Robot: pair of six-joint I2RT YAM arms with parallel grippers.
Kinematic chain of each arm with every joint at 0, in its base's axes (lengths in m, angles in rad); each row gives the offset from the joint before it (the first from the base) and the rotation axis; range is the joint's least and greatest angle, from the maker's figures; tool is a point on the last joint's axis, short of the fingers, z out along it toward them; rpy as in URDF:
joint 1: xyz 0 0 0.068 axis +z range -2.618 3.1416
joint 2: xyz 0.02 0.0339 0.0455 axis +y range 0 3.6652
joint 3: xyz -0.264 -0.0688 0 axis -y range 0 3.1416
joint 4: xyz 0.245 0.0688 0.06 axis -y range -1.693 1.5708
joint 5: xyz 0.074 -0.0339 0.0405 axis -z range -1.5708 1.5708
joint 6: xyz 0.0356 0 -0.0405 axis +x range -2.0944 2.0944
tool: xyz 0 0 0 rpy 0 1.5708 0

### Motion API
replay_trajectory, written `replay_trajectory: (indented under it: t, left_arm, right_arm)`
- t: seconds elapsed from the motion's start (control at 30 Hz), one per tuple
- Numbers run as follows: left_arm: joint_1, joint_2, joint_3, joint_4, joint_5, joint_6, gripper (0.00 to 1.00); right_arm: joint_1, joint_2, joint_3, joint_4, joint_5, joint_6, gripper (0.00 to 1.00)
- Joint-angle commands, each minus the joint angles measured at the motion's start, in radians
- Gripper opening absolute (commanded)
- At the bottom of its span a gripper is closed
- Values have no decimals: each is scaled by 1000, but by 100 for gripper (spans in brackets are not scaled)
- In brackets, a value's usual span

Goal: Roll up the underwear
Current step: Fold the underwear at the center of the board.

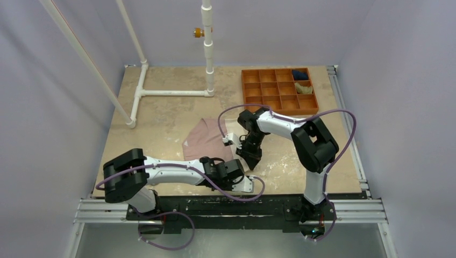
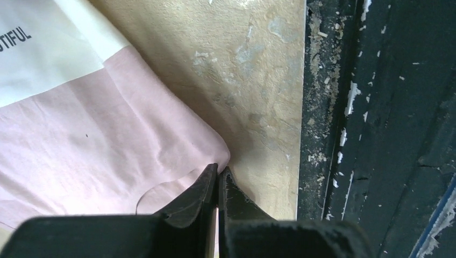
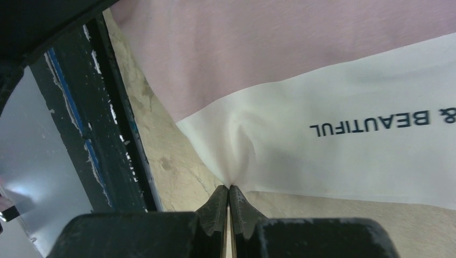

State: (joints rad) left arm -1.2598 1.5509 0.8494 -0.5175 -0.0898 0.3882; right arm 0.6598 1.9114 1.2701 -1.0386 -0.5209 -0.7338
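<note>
The underwear (image 1: pixel 203 141) is a pale pink cloth with a cream-white band, lying spread on the table's middle near the front. In the left wrist view my left gripper (image 2: pixel 219 169) is shut on a rounded pink corner of the underwear (image 2: pixel 107 134), close to the table's near edge. The right wrist view shows my right gripper (image 3: pixel 229 188) shut on the edge of the cream band (image 3: pixel 322 156), which bears dark lettering and puckers toward the tips. From above, the left gripper (image 1: pixel 215 162) sits at the cloth's near edge and the right gripper (image 1: pixel 251 159) at its right side.
An orange compartment tray (image 1: pixel 271 99) stands at the back right, with a dark blue bundle (image 1: pixel 300 74) and an olive-tan bundle (image 1: pixel 305 88) in its right cells. A white pipe frame (image 1: pixel 172 93) stands at the back left. A black rail (image 2: pixel 376 134) borders the near edge.
</note>
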Motion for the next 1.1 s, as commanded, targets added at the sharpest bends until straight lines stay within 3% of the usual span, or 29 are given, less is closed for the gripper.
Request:
replay_trajectory:
  t: [0.0,0.47,0.67,1.07]
  left_arm:
    - [-4,-52,50,-41,24,29,0]
    - [-3,-160,83,-185,238,61,0]
    - [7,-236,61,-223,253,96,0]
    - [295,-269,195,-345,397,205,0]
  right_arm:
    - [5,-56,-25,-49,-57,-37,0]
    - [77,-137,-95,-138,-89,-61,0]
    - [79,-169,-86,-168,-53,-49,0]
    - [33,-122,155,-229,109,-3,0]
